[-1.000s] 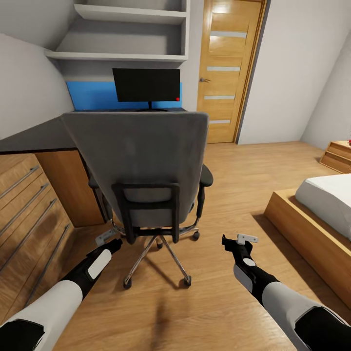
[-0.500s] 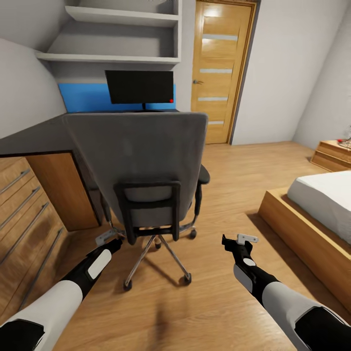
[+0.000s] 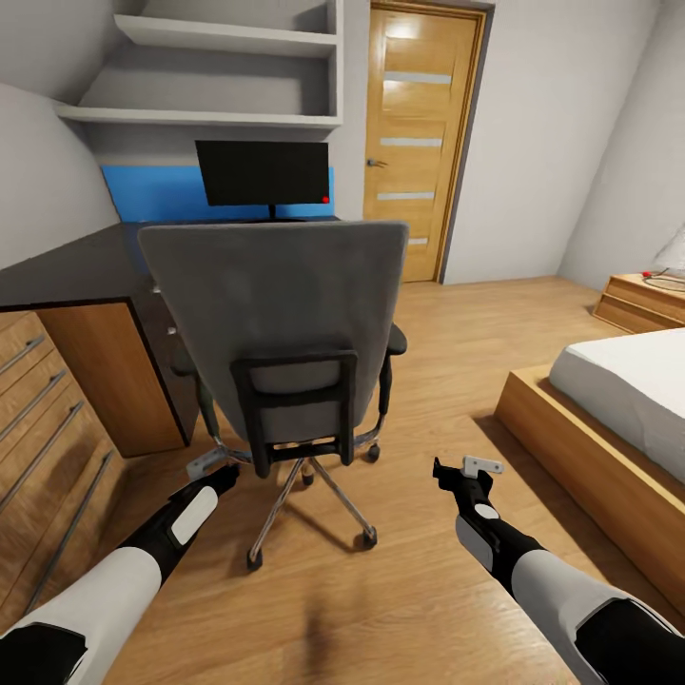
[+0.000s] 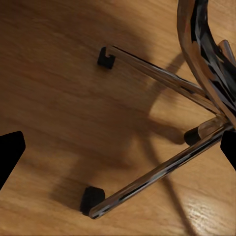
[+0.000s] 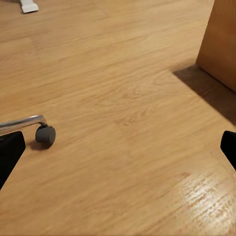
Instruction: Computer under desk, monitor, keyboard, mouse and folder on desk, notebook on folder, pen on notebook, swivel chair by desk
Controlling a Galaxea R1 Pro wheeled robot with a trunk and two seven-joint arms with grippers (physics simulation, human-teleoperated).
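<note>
Rolling closer risks bumping the swivel chair point(image 3: 285, 333) toward the desk point(image 3: 86, 271), both grippers point(image 3: 211, 466) point(image 3: 466, 468) spread wide, empty.

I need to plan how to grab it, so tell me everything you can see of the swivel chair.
The swivel chair stands upright on the wood floor, its back turned to the camera and its seat facing the desk. It has a tall grey padded back, a black frame bracket low on the back, black armrests and a chrome spoked base on black castors. The backrest hides the seat. Both grippers hang apart from it, the left gripper near its base.
</note>
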